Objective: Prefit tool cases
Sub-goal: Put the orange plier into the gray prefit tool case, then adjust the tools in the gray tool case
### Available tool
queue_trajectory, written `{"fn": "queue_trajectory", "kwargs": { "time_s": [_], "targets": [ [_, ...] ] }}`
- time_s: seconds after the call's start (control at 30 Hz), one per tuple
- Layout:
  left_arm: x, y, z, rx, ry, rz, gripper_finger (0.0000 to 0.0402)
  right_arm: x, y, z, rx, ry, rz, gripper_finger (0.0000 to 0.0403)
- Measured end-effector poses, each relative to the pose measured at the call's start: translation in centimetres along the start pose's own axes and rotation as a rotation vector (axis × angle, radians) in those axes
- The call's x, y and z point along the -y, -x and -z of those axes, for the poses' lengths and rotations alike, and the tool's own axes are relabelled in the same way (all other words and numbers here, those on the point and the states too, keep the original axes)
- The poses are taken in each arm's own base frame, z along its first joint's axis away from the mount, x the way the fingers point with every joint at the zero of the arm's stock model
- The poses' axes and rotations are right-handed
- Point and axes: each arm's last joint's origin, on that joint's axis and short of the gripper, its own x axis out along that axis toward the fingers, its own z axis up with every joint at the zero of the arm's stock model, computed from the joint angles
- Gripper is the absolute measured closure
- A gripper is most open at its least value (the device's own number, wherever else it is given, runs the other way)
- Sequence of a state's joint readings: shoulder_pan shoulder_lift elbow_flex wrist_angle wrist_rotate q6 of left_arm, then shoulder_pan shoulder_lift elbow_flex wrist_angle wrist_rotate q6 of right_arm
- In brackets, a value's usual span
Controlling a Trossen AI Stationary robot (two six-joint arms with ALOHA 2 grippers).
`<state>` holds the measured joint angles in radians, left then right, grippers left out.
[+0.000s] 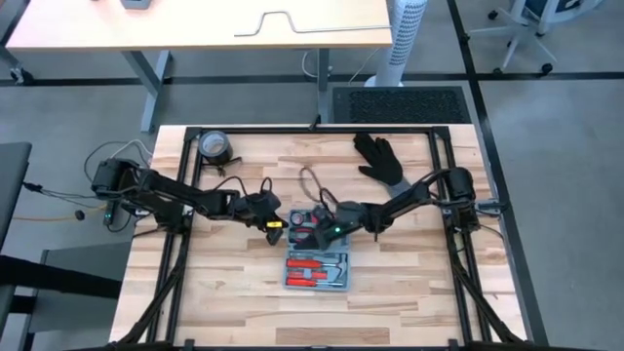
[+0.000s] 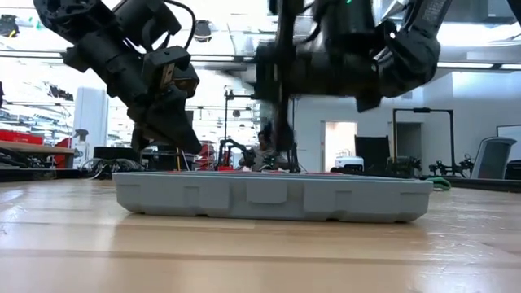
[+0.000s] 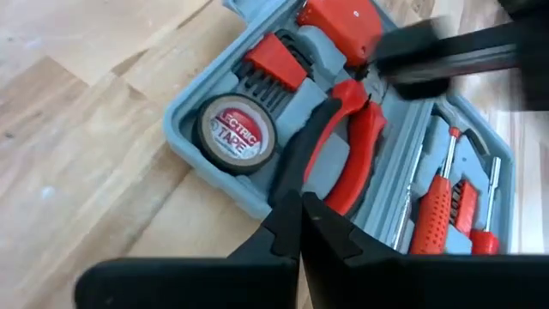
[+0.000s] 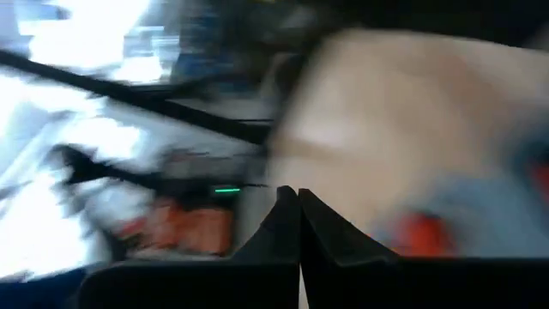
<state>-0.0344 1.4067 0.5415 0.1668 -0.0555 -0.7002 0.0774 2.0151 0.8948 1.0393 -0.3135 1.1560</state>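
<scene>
- The wooden table [image 1: 234,302] carries everything, with a black frame [image 1: 195,210] running round its edges.
- The two dark arms reach in from opposite sides and meet near the table's middle, just behind the tool case.
- The tool case [image 1: 318,271], blue-grey and rectangular, lies flat on the boards at the table's middle, toward the near edge. In the high view its upper half lies under the two grippers.
- In the low view the case [image 2: 273,197] sits level on the table, its wall showing moulded latch panels.
- The left wrist view looks into the open case [image 3: 199,85]: grey moulded recesses hold red-handled tools.
- Red-and-black pliers [image 3: 330,146] lie across the case's middle; screwdrivers [image 3: 437,202] with red grips lie side by side beside them.
- A dark tape roll [image 3: 236,133] sits in a corner recess, its red-and-white label reading "ELECTRIC TAPE", partly cut off.
- The left gripper [image 1: 268,216] hovers just over the case's edge; in its wrist view its fingers [image 3: 283,232] are pressed together, holding nothing.
- The right gripper [image 1: 327,226] hangs over the case's upper part; its fingers [image 4: 283,227] also meet, empty.
- A black glove [image 1: 382,158] lies on the far right of the table, well apart.
- Another dark roll [image 1: 215,146] rests at the far left corner.
</scene>
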Motion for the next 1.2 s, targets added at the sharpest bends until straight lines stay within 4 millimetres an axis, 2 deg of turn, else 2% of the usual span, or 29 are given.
{"fn": "queue_trajectory", "kwargs": {
  "time_s": [0.07,0.17,0.3,0.37,0.47,0.6,0.67,0.73,0.87,0.93,1.07,1.2],
  "targets": [
    [-0.4,0.0,-0.3,-0.007,-0.018,0.008,0.0401,1.6,0.0,0.9,-0.027,-0.034,0.152,0.0403],
    [-1.1,0.0,-0.9,-0.007,-0.050,0.018,0.0401,2.7,-0.3,1.0,-0.021,-0.073,0.151,0.0403],
    [-2.2,0.0,-1.8,-0.018,-0.135,0.038,0.0401,1.6,-0.3,0.4,0.095,-0.060,-0.014,0.0403],
    [-2.7,0.0,-2.2,-0.027,-0.163,0.059,0.0401,0.1,-0.3,-0.1,0.158,-0.049,-0.080,0.0403],
    [-3.4,0.1,-2.6,-0.045,-0.205,0.099,0.0401,-0.8,-1.0,-0.5,0.158,-0.050,-0.070,0.0403],
    [-3.9,0.2,-2.6,-0.076,-0.265,0.111,0.0401,1.9,-2.8,0.2,0.062,-0.147,0.175,0.0403],
    [-4.2,0.2,-2.5,-0.105,-0.291,0.111,0.0401,2.8,-3.4,0.3,0.047,-0.183,0.181,0.0403],
    [-4.5,0.3,-2.3,-0.133,-0.309,0.122,0.0401,2.9,-3.7,0.2,0.092,-0.199,0.120,0.0403],
    [-4.9,0.4,-2.3,-0.159,-0.348,0.155,0.0401,0.8,-3.5,0.3,0.186,-0.131,0.052,0.0403],
    [-5.0,0.4,-2.4,-0.160,-0.362,0.178,0.0401,-1.6,-3.3,0.3,0.201,-0.100,0.091,0.0403],
    [-5.1,0.5,-2.5,-0.163,-0.380,0.206,0.0401,-5.6,-2.0,2.0,0.200,-0.050,0.313,0.0403],
    [-5.1,0.5,-2.5,-0.167,-0.418,0.229,0.0401,-9.0,0.7,4.8,0.280,-0.033,0.572,0.0403]
  ]
}}
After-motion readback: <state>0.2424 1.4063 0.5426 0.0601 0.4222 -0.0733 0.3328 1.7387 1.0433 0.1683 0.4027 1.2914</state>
